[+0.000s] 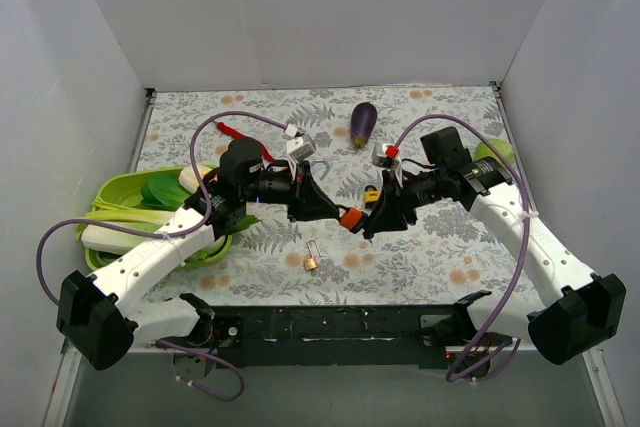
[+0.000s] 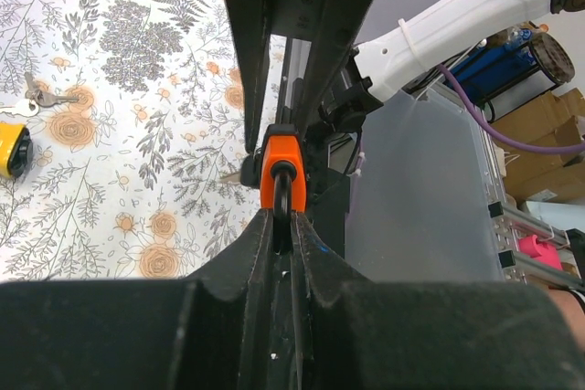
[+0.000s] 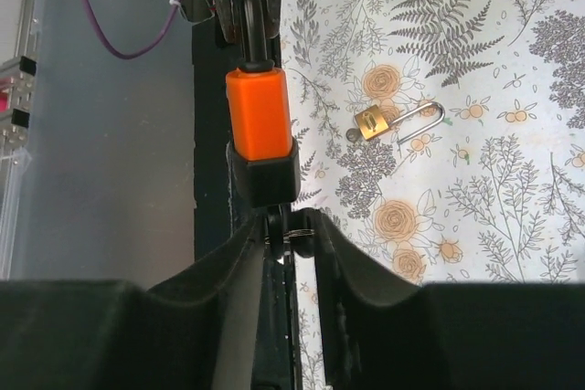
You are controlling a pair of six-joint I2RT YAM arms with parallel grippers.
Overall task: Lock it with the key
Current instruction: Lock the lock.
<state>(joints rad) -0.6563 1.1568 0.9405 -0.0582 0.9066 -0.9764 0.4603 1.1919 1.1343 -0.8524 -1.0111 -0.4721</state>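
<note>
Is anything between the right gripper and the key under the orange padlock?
Nothing visible. The key sits at the base of the orange padlock, between the right gripper's fingers. The left gripper holds the shackle from the left side.

Plain white walls [image 1: 320,17] enclosed my worktop [image 1: 450,257] along its far, left and right edges; a fern-and-flower patterned cloth [image 1: 440,107] covered it under even light.

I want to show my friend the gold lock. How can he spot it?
On the flowery table, look near the front edge, in the middle. The gold padlock lies flat there, alone. It is shiny brass, unlike the orange padlock held in the air.
</note>
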